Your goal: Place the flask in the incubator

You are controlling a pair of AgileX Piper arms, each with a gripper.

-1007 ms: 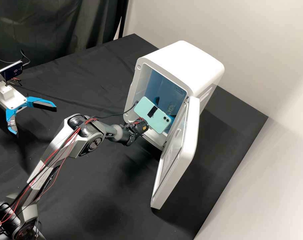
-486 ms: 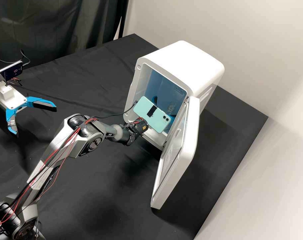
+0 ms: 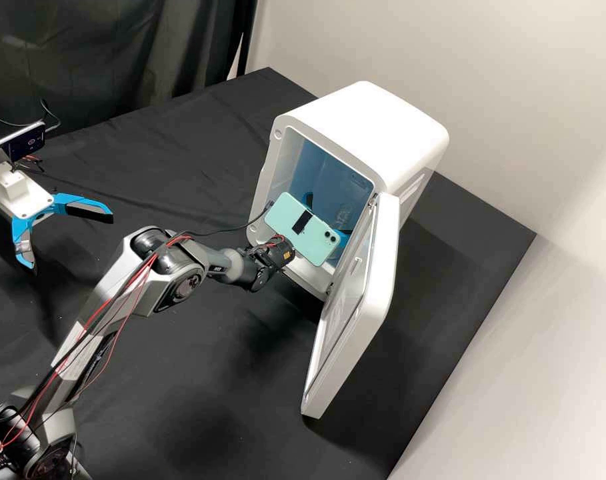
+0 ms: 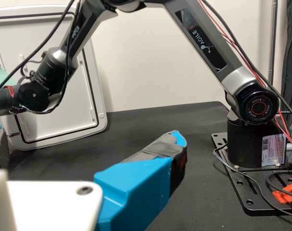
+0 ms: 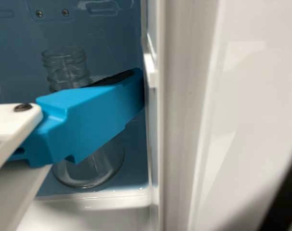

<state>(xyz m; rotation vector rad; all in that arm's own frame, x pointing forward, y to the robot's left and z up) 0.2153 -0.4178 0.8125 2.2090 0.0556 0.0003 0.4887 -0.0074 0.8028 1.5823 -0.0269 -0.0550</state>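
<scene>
Gripper on the right arm [image 5: 98, 113] sits inside the incubator [image 3: 376, 133], crossing in front of the flask [image 5: 64, 65]. Whether it is open, shut or touching the glass cannot be told. The clear flask stands upright on the blue floor just inside the front lip, long axis vertical, mouth up. A green phone [image 3: 303, 229] rides that wrist at the opening. The white door [image 3: 356, 300] hangs open. Well apart, the left gripper [image 3: 53, 227] hovers over the black bench [image 3: 216, 367], spread wide and holding nothing.
</scene>
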